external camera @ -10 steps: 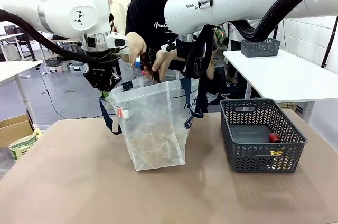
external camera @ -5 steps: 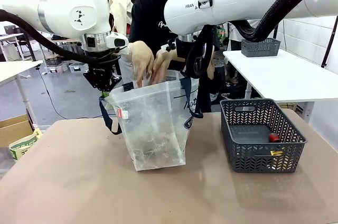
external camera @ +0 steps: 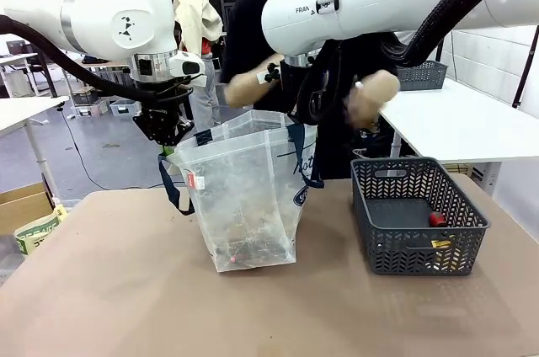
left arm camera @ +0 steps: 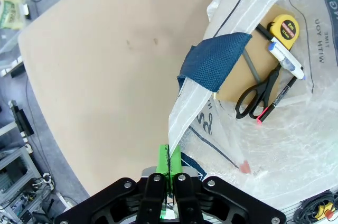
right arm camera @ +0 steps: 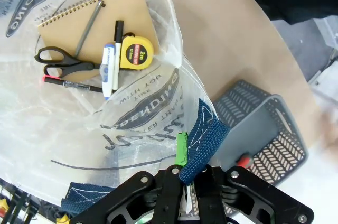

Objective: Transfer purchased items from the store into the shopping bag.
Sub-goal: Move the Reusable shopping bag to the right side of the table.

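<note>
Jaws of the left gripper (left arm camera: 169,152) are pinching a fold of rim film on the translucent whitish plastic shopping bag (external camera: 248,197). Those of the right gripper (right arm camera: 185,152) are pressing together on its navy blue woven strap handle (right arm camera: 207,134). Between them they are stretching the mouth open, and the bag is standing near the middle of the brown table (external camera: 101,290), towards its far edge.

Inside the bag are lying a tan spiral-bound notebook (right arm camera: 90,12), black-handled scissors (right arm camera: 58,60), a yellow tape measure (right arm camera: 136,52) and a few pens. The dark grey slotted plastic basket (external camera: 370,231) is sitting near the table's right edge, close beside the bag. A small red piece (external camera: 436,219) is resting in its near right corner, with something yellowish beside it, too small to identify. The person's hand (external camera: 373,96) is hovering above the basket's far side.

The bag is probably going to handle limp and slippery, sagging wherever it is let go. The stitched strap is looking like the surest hold, the bare film the weakest. The remaining pieces are appearing light and stiff, best pinched across their narrow sides.
</note>
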Tool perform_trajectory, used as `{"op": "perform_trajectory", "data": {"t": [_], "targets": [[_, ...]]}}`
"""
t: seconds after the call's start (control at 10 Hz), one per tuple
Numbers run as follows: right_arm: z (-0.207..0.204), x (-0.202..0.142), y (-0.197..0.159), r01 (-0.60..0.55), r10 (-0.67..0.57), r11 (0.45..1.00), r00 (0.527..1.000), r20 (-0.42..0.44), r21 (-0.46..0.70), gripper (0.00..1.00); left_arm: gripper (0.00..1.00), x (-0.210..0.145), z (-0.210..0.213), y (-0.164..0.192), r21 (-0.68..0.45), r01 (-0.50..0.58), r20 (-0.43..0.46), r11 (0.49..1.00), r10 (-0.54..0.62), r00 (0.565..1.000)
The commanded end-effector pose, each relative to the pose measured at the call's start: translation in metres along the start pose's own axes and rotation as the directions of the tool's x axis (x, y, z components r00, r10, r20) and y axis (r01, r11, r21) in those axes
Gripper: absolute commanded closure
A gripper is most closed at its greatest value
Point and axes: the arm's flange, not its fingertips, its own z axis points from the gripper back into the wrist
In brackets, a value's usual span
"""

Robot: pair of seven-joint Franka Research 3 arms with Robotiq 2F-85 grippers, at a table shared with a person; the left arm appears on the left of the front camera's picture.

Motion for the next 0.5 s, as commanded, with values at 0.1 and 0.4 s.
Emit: {"op": "perform_trajectory", "data": {"t": [0.1, 0.4], "targets": [[-0.0002, -0.0007, -0.0011, 0.007, -0.007, 1.000, 1.000, -0.001, -0.001, 1.00, 1.00, -0.0011, 0.0002, 0.0004, 0.006, 0.001, 0.000, 1.000, -0.001, 1.000], [-0.0002, -0.0007, -0.0011, 0.007, -0.007, 1.000, 1.000, -0.001, -0.001, 1.00, 1.00, -0.0011, 0.0002, 0.0004, 0.006, 0.001, 0.000, 1.000, -0.001, 1.000]]}}
